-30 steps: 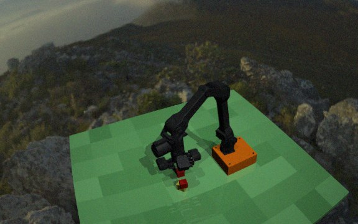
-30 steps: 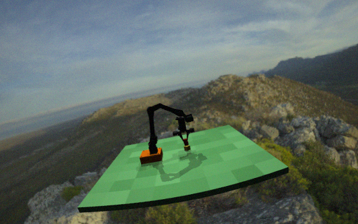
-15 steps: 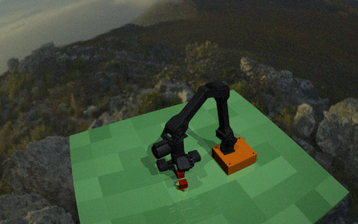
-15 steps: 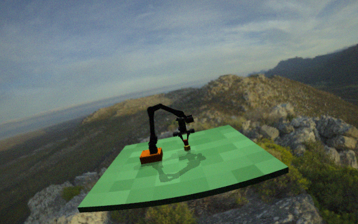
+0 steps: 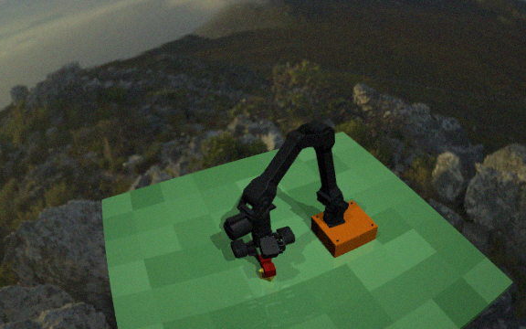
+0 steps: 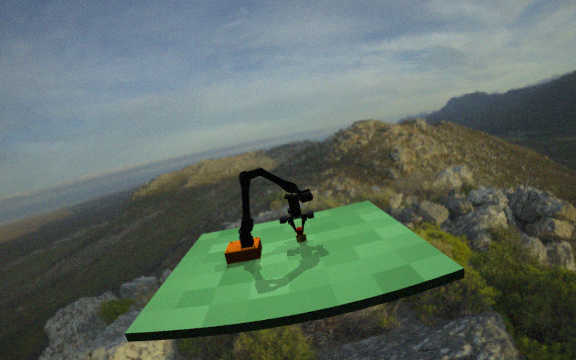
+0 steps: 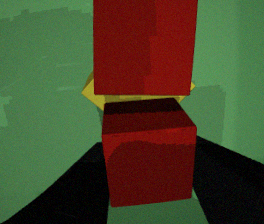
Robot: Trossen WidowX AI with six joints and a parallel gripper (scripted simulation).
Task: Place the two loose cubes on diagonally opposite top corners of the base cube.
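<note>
The green checkered platform (image 5: pixel 190 279) is a flat slab of lighter and darker green squares with a thin dark edge, seen in the exterior view. Directly on it sits the orange mounting block (image 5: pixel 345 233), off to one side of the pincer (image 5: pixel 267 264) and well apart from it. Just below the pincer, the yellow base cube (image 7: pixel 92 91) stands on the green surface, only its corners showing. The arm's shadow lies across the squares nearby.

The placed cube (image 7: pixel 144 43) covers most of the base (image 7: pixel 95 95) at frame top. The held cube (image 7: pixel 151 157) hangs just below it. Green mat (image 7: pixel 30 96) lies open left and right.
</note>
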